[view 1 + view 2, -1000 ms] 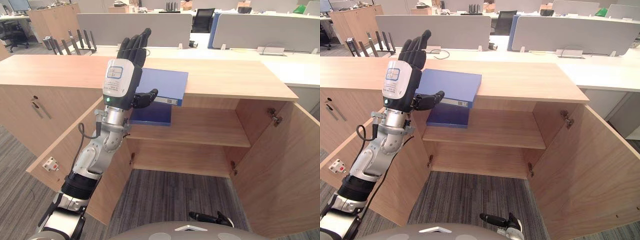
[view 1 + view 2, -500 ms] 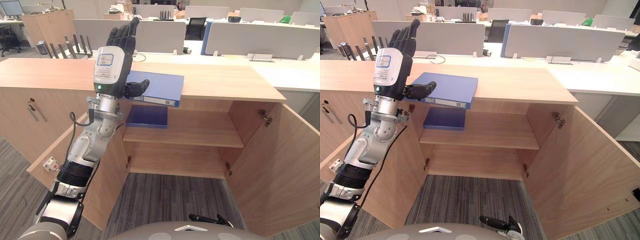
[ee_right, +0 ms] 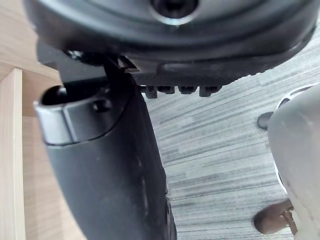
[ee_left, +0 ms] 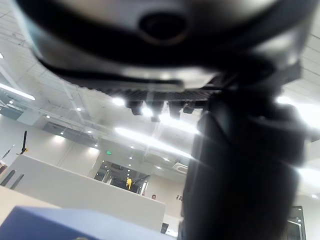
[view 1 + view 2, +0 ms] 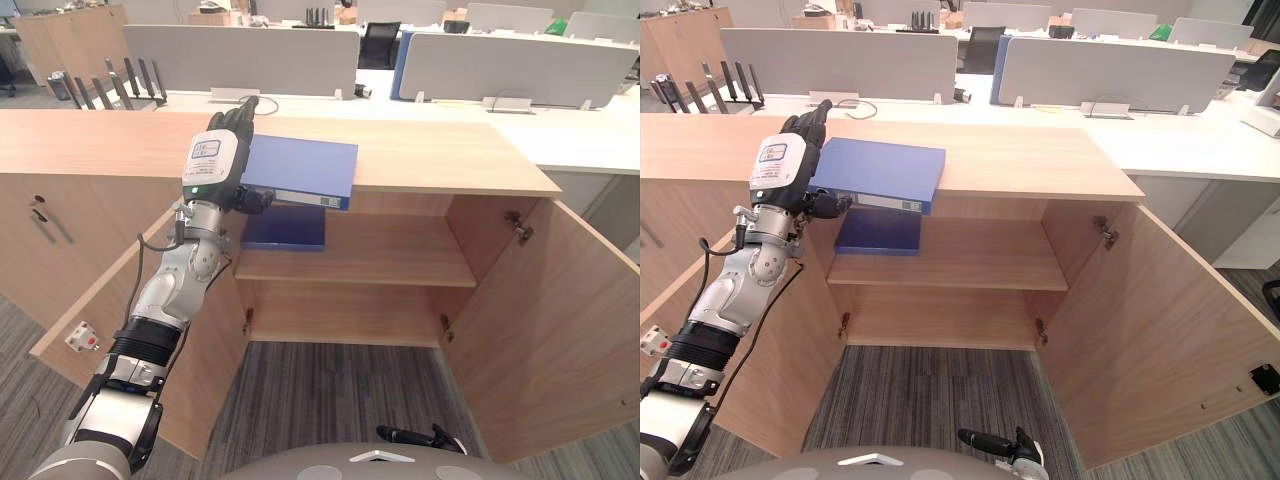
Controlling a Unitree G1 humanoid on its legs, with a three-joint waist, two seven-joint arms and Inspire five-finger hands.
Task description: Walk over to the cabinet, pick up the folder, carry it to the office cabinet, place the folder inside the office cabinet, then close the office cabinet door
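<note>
— Folder (image 5: pixel 300 165) position, relative to the left hand (image 5: pixel 213 160)?
— Just beside the hand's palm side. It is blue and lies flat on top of the cabinet (image 5: pixel 450 155), with its near edge overhanging the front lip. The hand stands at the folder's left edge.
— Is the hand gripping it?
— No closed grip is visible. The fingers (image 5: pixel 240 112) are straight and point away along that left edge. The thumb (image 5: pixel 252 200) bends in below the overhanging edge. I cannot tell whether either touches the folder. The left wrist view shows a gap between the fingers and the blue cover.
— And below the hand?
— The left door (image 5: pixel 215 360) and right door (image 5: pixel 540 320) both stand swung out. Just under the thumb, a dark blue binder (image 5: pixel 285 228) lies flat on the shelf (image 5: pixel 400 255).
— The right hand (image 5: pixel 410 436)?
— It is low over the grey carpet (image 3: pixel 225 125), well apart from the folder, with its fingers stretched out loosely and holding nothing.
</note>
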